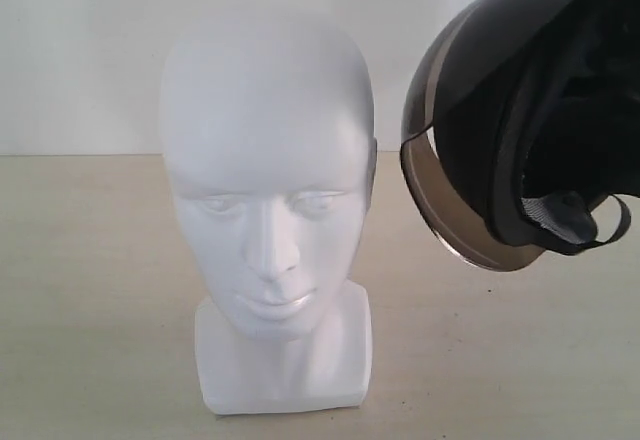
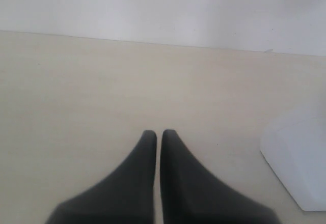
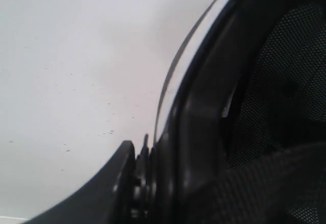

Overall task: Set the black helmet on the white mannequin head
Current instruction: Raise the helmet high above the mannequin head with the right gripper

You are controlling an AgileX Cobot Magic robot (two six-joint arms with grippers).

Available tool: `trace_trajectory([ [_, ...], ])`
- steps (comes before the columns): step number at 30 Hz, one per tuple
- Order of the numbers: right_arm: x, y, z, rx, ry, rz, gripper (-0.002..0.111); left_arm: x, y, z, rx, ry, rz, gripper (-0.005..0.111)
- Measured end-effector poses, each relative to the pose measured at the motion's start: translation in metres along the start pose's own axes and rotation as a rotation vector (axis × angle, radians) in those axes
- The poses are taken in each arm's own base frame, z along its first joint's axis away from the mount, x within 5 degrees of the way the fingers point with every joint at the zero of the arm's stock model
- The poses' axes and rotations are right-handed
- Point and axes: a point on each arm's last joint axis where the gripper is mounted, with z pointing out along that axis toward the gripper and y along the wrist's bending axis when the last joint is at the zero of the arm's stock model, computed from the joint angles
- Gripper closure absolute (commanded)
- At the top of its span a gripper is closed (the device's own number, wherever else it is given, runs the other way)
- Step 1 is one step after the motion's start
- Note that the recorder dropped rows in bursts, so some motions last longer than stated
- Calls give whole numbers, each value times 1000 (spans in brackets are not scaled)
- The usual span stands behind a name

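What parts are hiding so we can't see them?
- Exterior view: top and side of the helmet, cut off by edges.
- Right wrist view: one finger of the right gripper, behind the helmet's rim.
- Left wrist view: most of the head, cut off by the edge.

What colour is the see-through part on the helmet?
The visor on the helmet is smoky brown-grey; the exterior view shows it best.

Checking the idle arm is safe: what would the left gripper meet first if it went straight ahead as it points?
Probably bare table, then the wall, though depth is unclear. The left gripper points past the white mannequin head, which sits off to one side.
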Motion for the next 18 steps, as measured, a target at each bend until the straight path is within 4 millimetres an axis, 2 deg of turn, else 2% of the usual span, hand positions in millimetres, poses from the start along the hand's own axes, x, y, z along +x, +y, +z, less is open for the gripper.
trace_trajectory([
  [4, 7, -8, 1, -71, 11, 68, 108, 0, 0, 0, 0, 0, 0, 102],
  [10, 12, -8, 0, -148, 43, 49, 108, 0, 0, 0, 0, 0, 0, 102],
  [18, 2, -1, -2, -259, 23, 84, 108, 0, 0, 0, 0, 0, 0, 102],
])
